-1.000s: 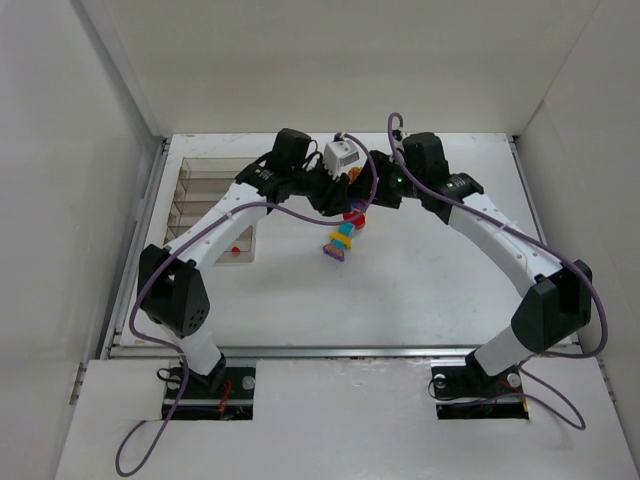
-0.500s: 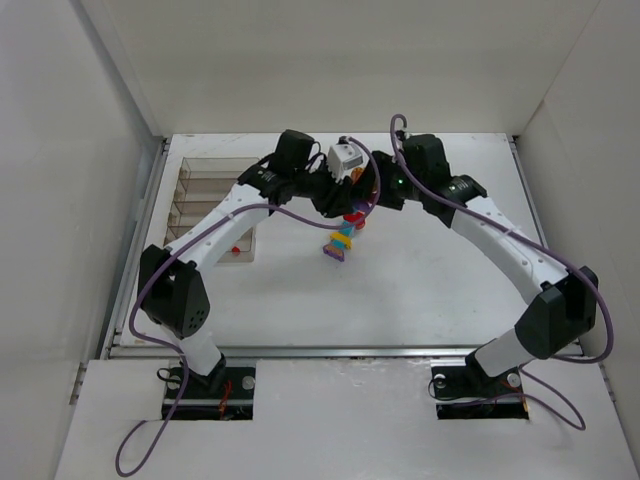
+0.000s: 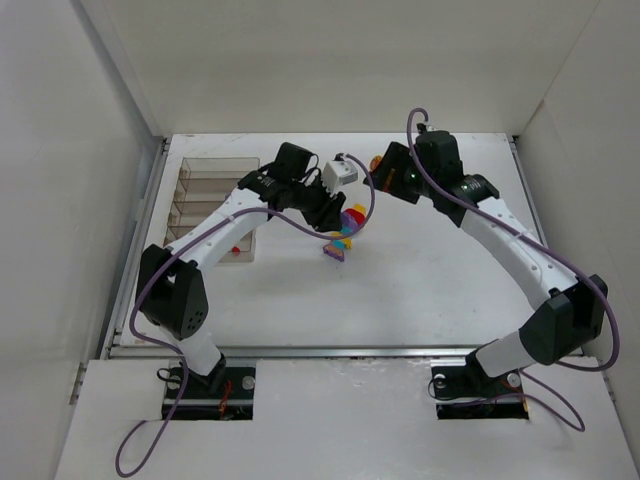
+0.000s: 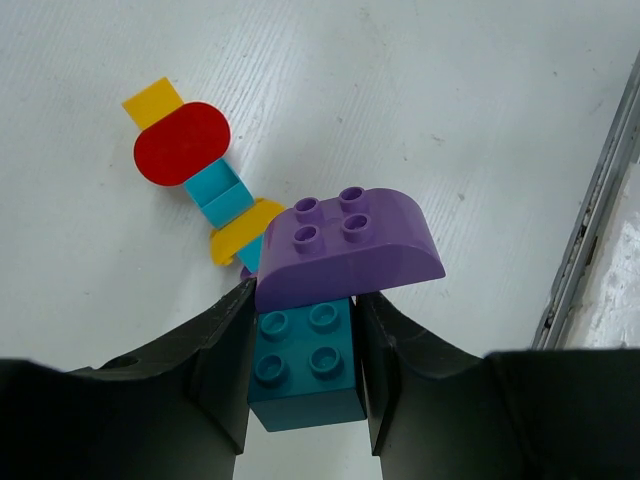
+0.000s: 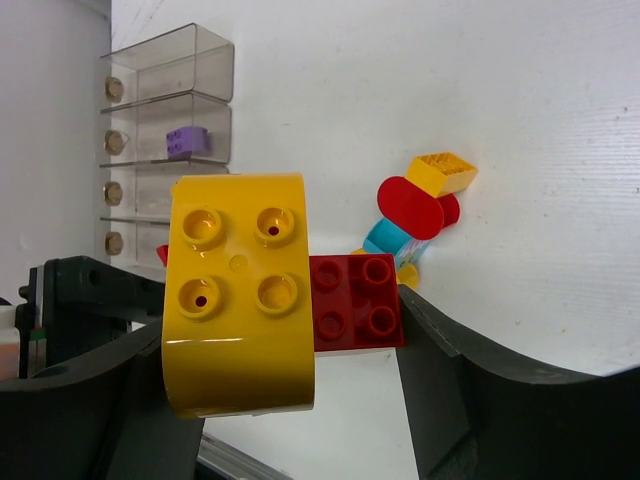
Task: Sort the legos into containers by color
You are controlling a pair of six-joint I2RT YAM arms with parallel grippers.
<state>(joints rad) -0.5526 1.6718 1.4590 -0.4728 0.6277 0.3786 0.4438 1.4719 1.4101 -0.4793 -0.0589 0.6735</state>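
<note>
My left gripper [image 4: 304,318] is shut on a teal brick [image 4: 305,368] with a purple curved brick [image 4: 348,250] stuck on top. In the top view it [image 3: 345,212] hangs just above a loose stack of yellow, red and teal legos [image 3: 340,242] lying on the table. My right gripper [image 5: 290,345] is shut on a red brick [image 5: 357,300] joined to a big yellow curved brick [image 5: 240,290]. It is raised behind and right of the stack [image 3: 378,165]. The clear four-compartment organizer [image 3: 205,185] stands at the left. One compartment holds a purple brick [image 5: 187,142].
A small red brick [image 3: 233,249] lies at the near end of the organizer. White walls close in the table at left, back and right. A metal rail [image 4: 590,200] runs along the table's edge in the left wrist view.
The two grippers have come apart: the right one rose and moved back-right with the yellow and red bricks, while the left one moved slightly left and nearer with the teal and purple bricks.
</note>
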